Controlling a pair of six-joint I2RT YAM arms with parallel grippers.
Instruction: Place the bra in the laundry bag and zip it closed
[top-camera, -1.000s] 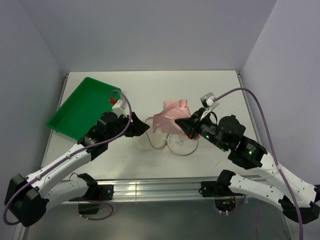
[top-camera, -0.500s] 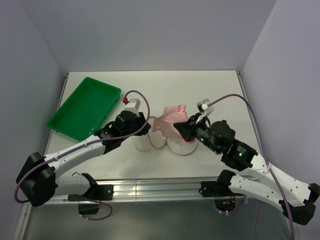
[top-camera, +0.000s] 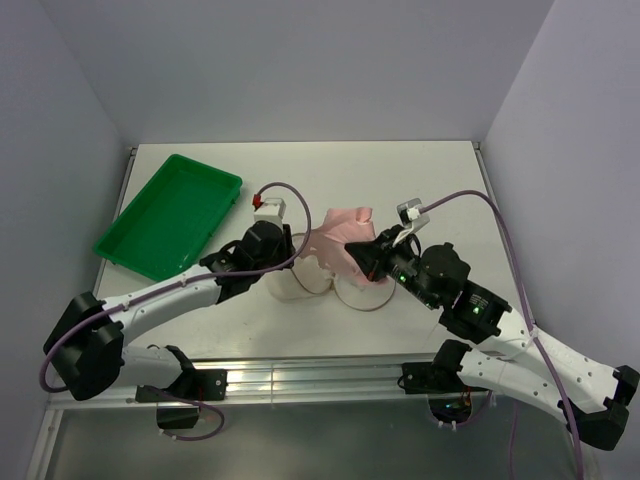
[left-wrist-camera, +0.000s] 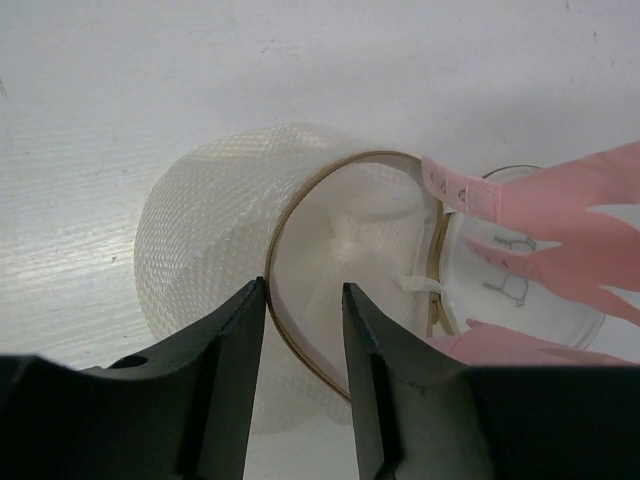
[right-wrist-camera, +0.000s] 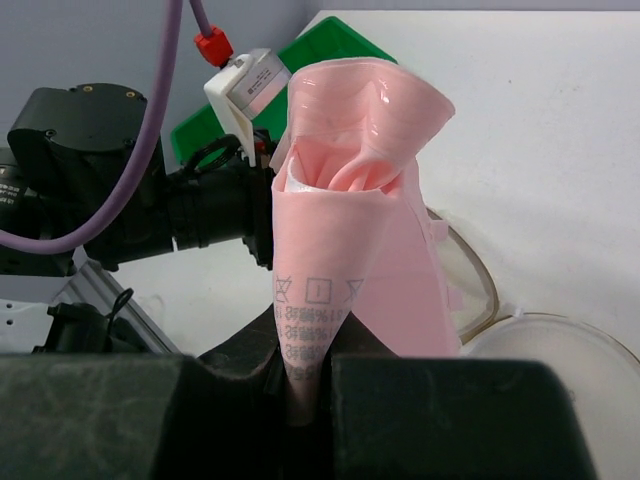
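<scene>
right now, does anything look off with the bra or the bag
Nothing looks damaged. The bra is bunched in the right gripper, and one strap end crosses the rim of the laundry bag, where it might snag the zip. The left gripper straddles that rim, open.

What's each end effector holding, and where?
Right end effector: bra, pinched at its care-label fold. Left end effector: nothing gripped, open astride the laundry bag rim.

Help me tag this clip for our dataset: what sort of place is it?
Probably a robotics lab test cell: a white table boxed in by plain grey walls, an aluminium rail at its near edge, and few props, like the green tray.
</scene>
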